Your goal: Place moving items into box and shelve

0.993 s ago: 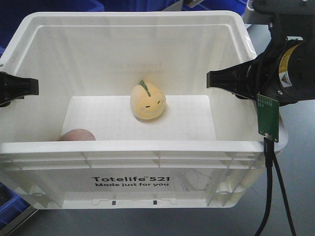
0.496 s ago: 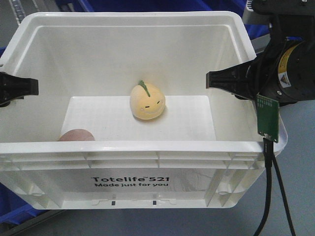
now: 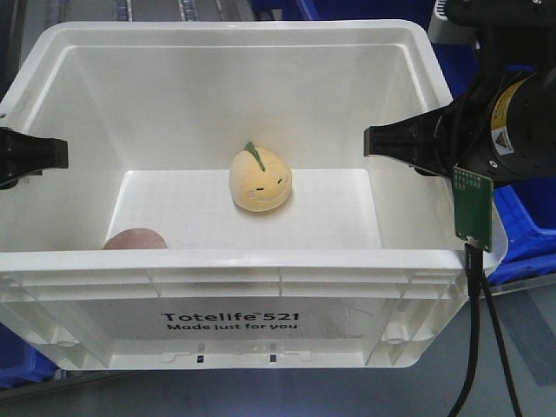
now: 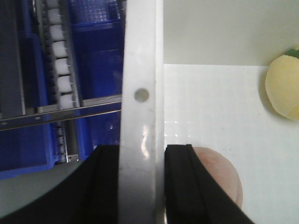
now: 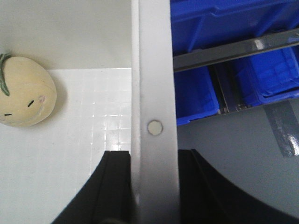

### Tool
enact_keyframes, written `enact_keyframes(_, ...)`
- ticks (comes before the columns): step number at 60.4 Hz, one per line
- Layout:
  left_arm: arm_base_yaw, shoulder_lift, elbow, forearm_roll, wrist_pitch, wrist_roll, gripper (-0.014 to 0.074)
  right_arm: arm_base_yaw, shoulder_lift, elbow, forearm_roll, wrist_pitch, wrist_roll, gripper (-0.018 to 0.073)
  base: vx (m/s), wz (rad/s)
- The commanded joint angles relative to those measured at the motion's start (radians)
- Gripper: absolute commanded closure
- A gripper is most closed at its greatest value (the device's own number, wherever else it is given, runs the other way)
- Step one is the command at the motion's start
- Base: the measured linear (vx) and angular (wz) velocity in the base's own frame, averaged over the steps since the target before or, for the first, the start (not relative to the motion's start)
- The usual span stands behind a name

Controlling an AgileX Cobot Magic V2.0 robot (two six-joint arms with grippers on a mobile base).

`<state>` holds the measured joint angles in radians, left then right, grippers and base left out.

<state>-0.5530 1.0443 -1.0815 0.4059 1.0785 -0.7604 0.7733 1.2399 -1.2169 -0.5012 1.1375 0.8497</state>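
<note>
Cream-white box point(image 3: 234, 317) — yellow toy point(image 3: 260, 180), pinkish toy point(image 3: 135, 239) inside — both grippers' jaws clamped on its side rims.

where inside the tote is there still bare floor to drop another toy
Bare floor in the box: right of the yellow plush up to the right wall, and the front middle. The front-left corner is taken by the pink plush. Both side rims are clamped.

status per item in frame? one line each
box: open-topped, rims clamped by both grippers
yellow plush: inside box, mid-floor, untouched
pink plush: inside box, near-left corner, mostly hidden by the front wall
left gripper: shut on the box's left rim
right gripper: shut on the box's right rim
</note>
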Motion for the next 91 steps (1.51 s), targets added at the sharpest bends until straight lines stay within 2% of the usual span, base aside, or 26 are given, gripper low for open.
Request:
enact_keyframes(1,-0.004,-0.026,-0.041,0.098,-0.071,-0.008,0.0451,-0.002,-0.036,-0.040,-0.124,-0.068,-0.008,0.0510,0.12,0.56)
enact_keyframes(50,-0.004,-0.026,-0.041,0.098,-0.071,-0.008,0.0451,-0.003,-0.036,-0.040,-0.124,-0.068,-0.008,0.0510,0.12,0.42)
enact_keyframes(91,-0.004,-0.026,-0.041,0.098,-0.071,-0.008,0.0451,-0.003,-0.036,-0.040,-0.124,-0.068,-0.008,0.0510,0.13,-0.03)
